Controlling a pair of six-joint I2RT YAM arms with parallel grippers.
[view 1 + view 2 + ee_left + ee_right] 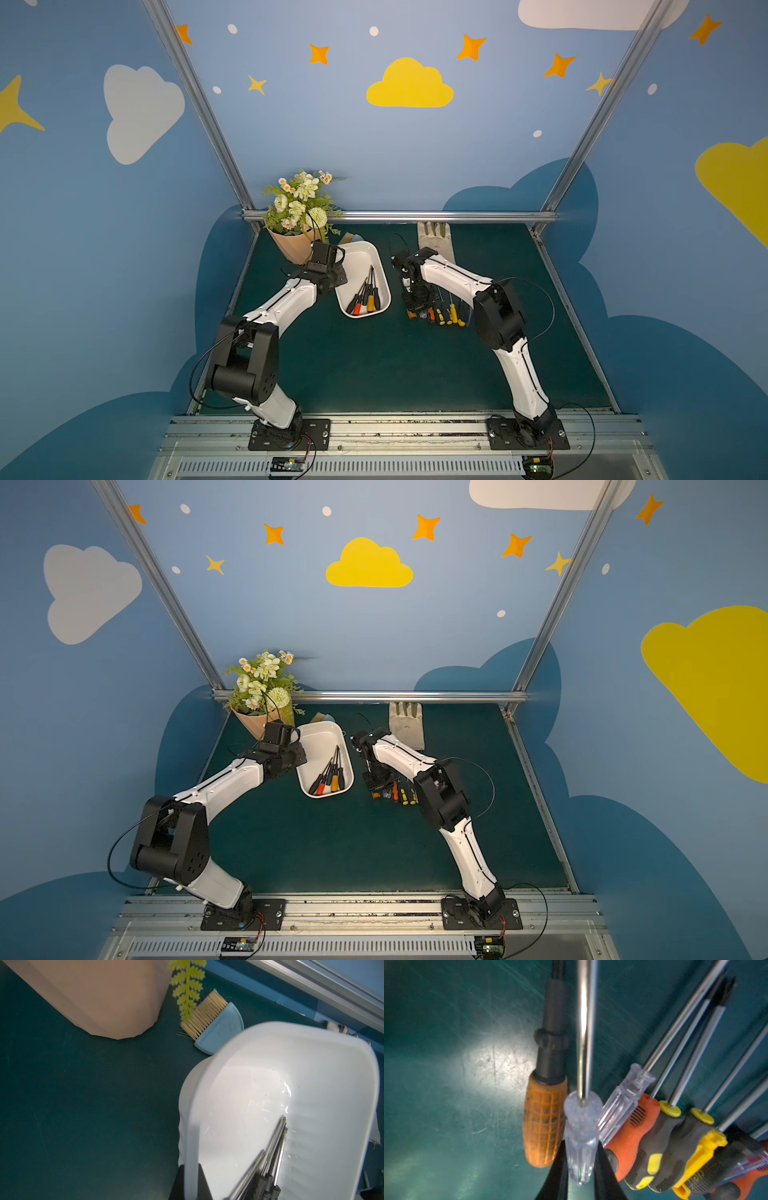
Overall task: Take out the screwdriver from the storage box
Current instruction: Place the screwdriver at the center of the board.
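Note:
The white storage box (358, 259) (321, 739) lies left of centre on the green mat, with several screwdrivers (368, 297) (331, 776) at its near end. My left gripper (192, 1183) is shut on the box's left rim (193, 1126); steel shafts (276, 1142) lie just inside. To the right of the box, my right gripper (580, 1164) (415, 309) is shut on a clear-handled screwdriver (581, 1122), low over the mat. That screwdriver hangs between an orange-handled one (545, 1122) and a row of several more (654, 1147) (448, 313) lying on the mat.
A peach flower pot (293, 249) (99, 995) with flowers stands just behind my left wrist. A blue brush (220, 1030) lies behind the box. A pale glove (435, 237) lies at the back, against the metal rail (399, 215).

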